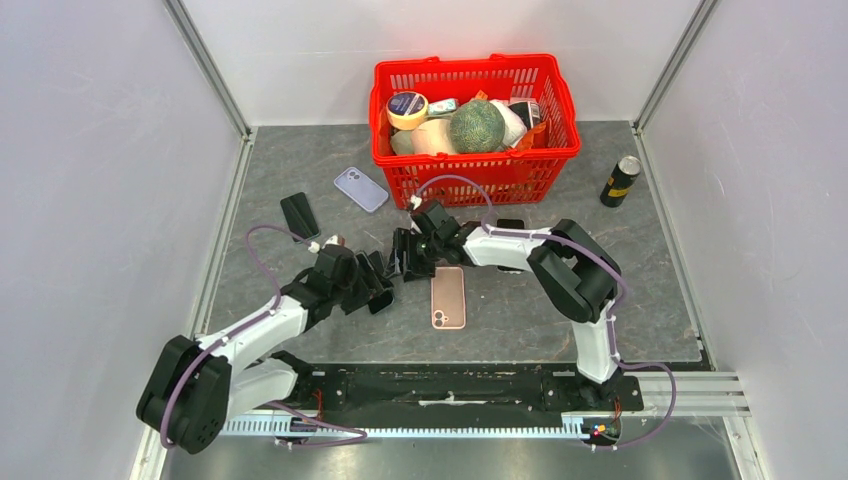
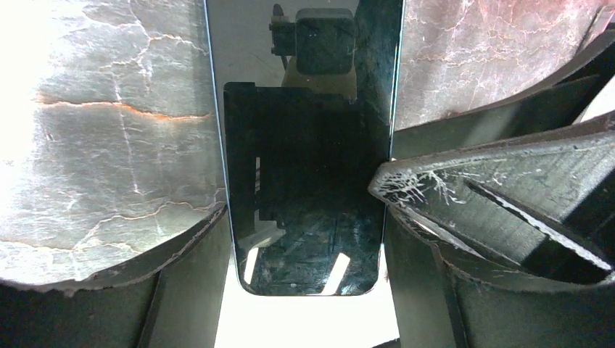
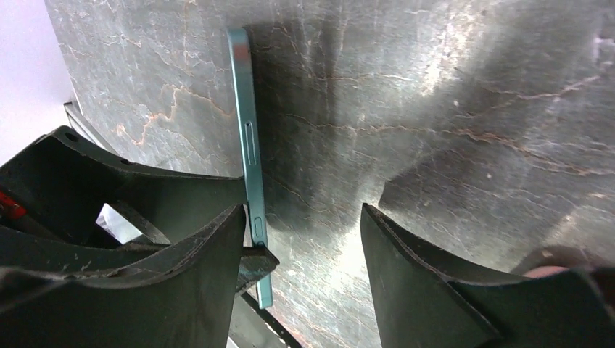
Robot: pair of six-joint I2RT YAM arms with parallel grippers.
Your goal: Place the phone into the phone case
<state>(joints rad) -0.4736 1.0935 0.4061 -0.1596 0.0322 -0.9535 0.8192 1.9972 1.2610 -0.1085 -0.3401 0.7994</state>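
My left gripper (image 1: 383,277) is shut on the phone (image 2: 304,181), gripping its long edges and holding it on edge over the table. The dark screen faces the left wrist camera, between the fingers (image 2: 181,290). In the right wrist view the phone (image 3: 250,145) shows edge-on as a thin teal strip. My right gripper (image 1: 407,254) is open, and the phone stands just inside its left finger (image 3: 210,261); its gap (image 3: 303,217) is otherwise empty. A pink phone case (image 1: 448,297) lies flat on the table just right of both grippers.
A lilac phone (image 1: 360,188) and a black phone-shaped item (image 1: 300,215) lie at the back left. A red basket (image 1: 560,110) full of goods stands at the back. A dark can (image 1: 620,181) stands at the right. A black item (image 1: 510,226) lies behind the right arm.
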